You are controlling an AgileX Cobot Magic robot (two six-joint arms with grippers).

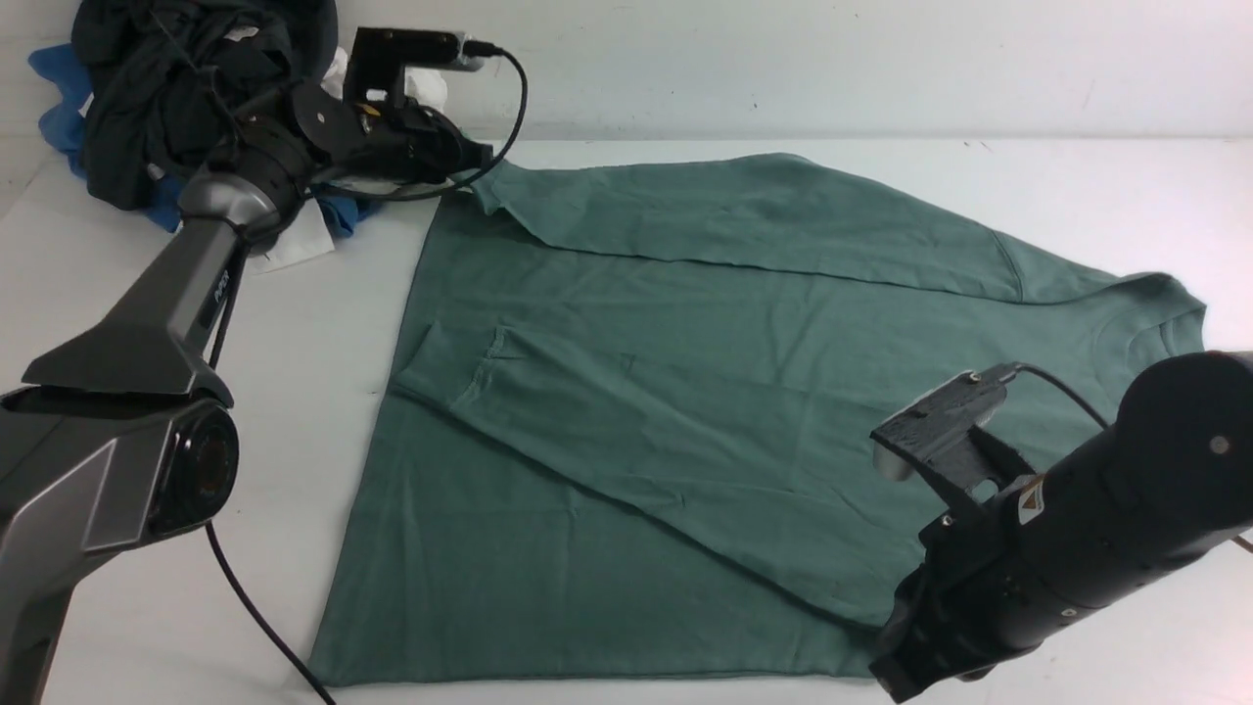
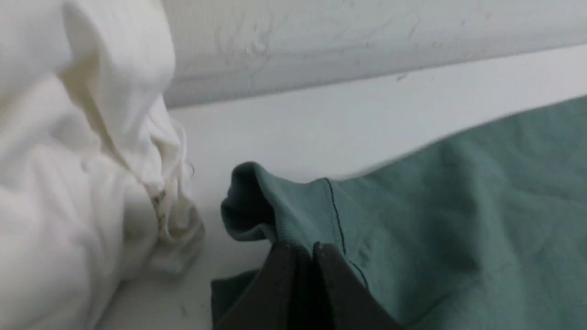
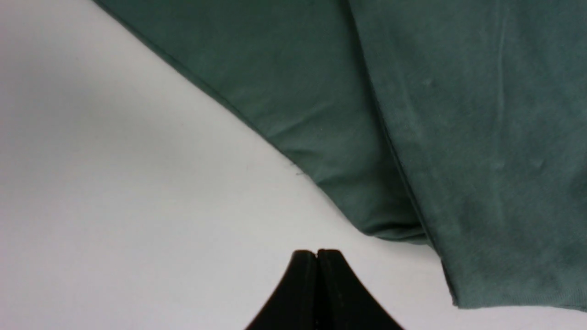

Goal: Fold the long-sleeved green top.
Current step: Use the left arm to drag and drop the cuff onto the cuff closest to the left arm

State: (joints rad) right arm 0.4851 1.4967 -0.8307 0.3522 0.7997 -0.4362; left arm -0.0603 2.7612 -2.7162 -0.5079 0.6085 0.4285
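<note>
The green long-sleeved top (image 1: 685, 392) lies spread flat on the white table (image 1: 1077, 196), its neck at the right. One sleeve is folded diagonally across the body. The other sleeve runs along the far edge to a ribbed cuff (image 2: 257, 201) at the back left. There my left gripper (image 1: 480, 162) is shut, its dark fingertips (image 2: 330, 256) pinching the green fabric just behind the cuff. My right gripper (image 3: 316, 252) is shut and empty over bare table, a short way from the top's near edge (image 3: 403, 229) at the front right.
A heap of blackish, blue and white garments (image 1: 166, 88) sits at the back left, right beside my left gripper; the white cloth (image 2: 69, 137) nearly touches the cuff. The wall (image 1: 881, 59) rises directly behind the table. A black cable (image 1: 245, 597) hangs at the front left.
</note>
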